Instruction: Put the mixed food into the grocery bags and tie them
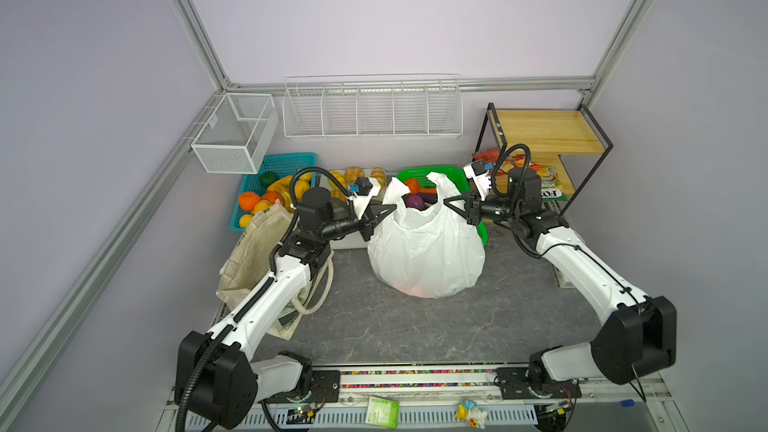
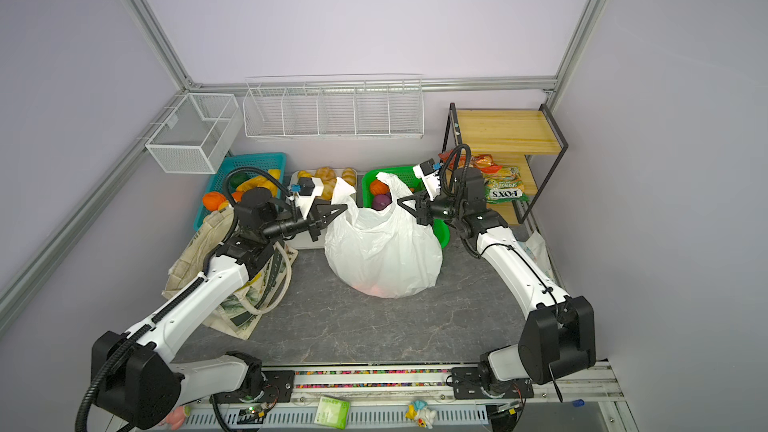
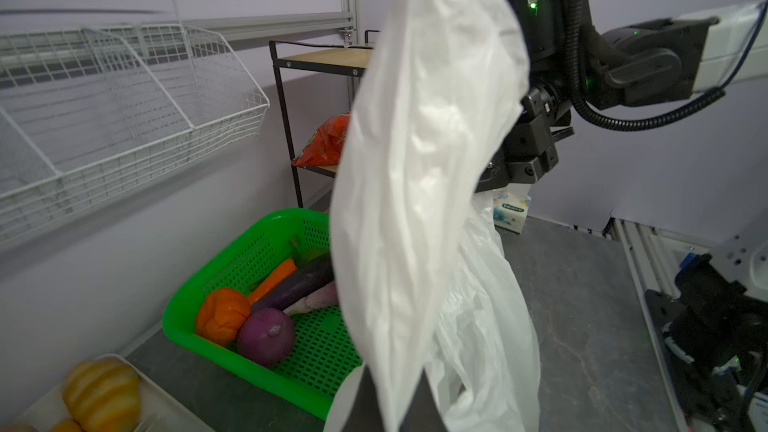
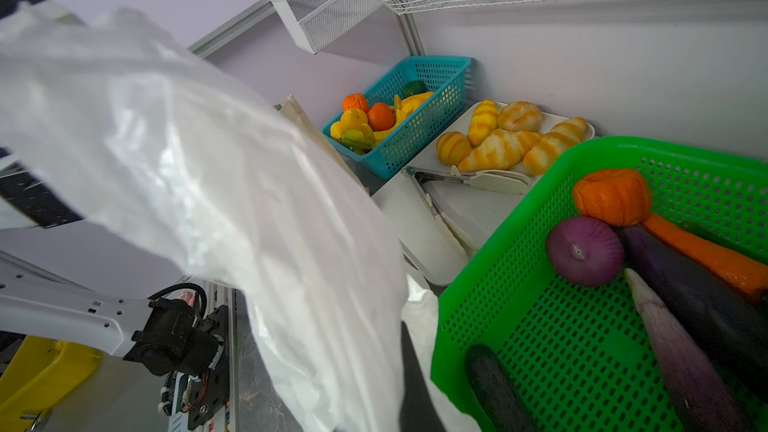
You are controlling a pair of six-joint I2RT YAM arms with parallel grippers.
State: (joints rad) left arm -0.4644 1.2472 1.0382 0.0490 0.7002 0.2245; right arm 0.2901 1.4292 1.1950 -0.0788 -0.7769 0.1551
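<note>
The white plastic grocery bag (image 1: 426, 251) (image 2: 382, 251) stands bulging at the middle of the table, with something reddish showing through its bottom. My left gripper (image 1: 392, 209) (image 3: 390, 401) is shut on the bag's left handle (image 1: 395, 191). My right gripper (image 1: 446, 201) (image 4: 386, 409) is shut on the right handle (image 1: 442, 184). Both handles are pulled up and apart. The cream canvas tote (image 1: 253, 251) lies slumped under my left arm. A purple onion (image 3: 266, 336) (image 4: 584, 251) and an orange carrot (image 3: 272, 280) lie in the green basket (image 4: 498, 263) behind the bag.
A teal basket (image 1: 286, 155) of fruit and a tray of croissants (image 1: 353, 174) with tongs (image 4: 469, 178) sit at the back left. The wooden shelf (image 1: 540, 130) at the back right holds a red packet and a FOX'S packet (image 1: 550, 189). Wire baskets (image 1: 370, 110) hang on the wall.
</note>
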